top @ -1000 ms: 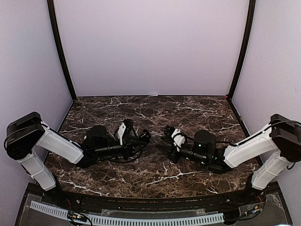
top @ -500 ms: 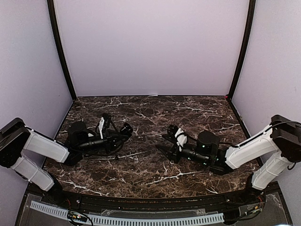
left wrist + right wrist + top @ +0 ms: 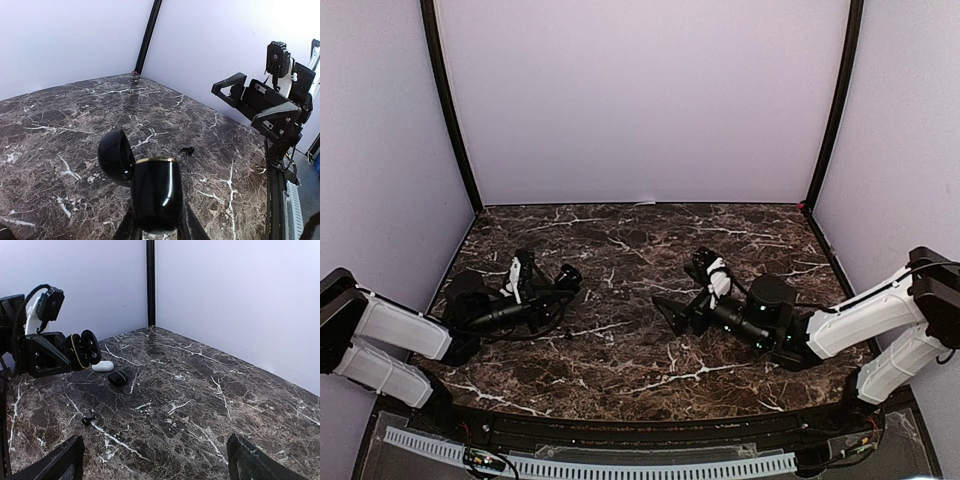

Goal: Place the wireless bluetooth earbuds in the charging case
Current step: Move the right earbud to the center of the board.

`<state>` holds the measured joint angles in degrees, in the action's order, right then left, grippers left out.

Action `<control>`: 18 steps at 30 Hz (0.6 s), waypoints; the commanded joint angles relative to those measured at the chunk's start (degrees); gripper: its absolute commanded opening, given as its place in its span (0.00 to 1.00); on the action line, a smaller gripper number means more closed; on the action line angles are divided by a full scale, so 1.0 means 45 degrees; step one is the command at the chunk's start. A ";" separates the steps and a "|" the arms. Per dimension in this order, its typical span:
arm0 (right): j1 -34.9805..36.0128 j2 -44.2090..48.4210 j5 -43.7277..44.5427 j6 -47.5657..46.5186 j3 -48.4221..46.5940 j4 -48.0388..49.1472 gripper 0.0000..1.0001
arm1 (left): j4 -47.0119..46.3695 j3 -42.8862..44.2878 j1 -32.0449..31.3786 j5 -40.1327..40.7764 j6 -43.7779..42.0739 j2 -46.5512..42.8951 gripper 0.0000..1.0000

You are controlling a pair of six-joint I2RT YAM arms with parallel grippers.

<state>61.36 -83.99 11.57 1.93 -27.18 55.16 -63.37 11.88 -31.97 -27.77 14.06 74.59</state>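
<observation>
My left gripper is shut on a glossy black charging case with a gold rim, held upright with its lid swung open. The right wrist view shows the same case at the far left. One small black earbud lies on the marble between the arms, also seen as an earbud in the right wrist view. My right gripper stands wide open above the table, nothing between its fingers. From above, the left gripper and right gripper face each other, well apart.
A closed white case and a closed black case lie side by side on the dark marble table, beyond the left gripper. Lilac walls close the back and both sides.
The left arm has drawn back to the left, carrying the open case. The right gripper has opened wide and shifted slightly to the right.
</observation>
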 commanded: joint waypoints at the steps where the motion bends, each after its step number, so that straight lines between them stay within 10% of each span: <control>1: 0.0074 0.0348 -0.0216 0.0834 0.0414 0.0426 0.99 | -0.0646 -0.0259 0.0149 0.0332 -0.0141 -0.0289 0.20; 18: 0.0137 0.0175 -0.0581 0.0757 0.0316 -0.1387 0.99 | -0.1064 -0.0741 0.0170 0.1537 -0.0420 -0.0638 0.19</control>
<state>61.41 -82.21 11.27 5.85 -24.43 49.36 -64.03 10.26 -31.59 -21.61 13.13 72.62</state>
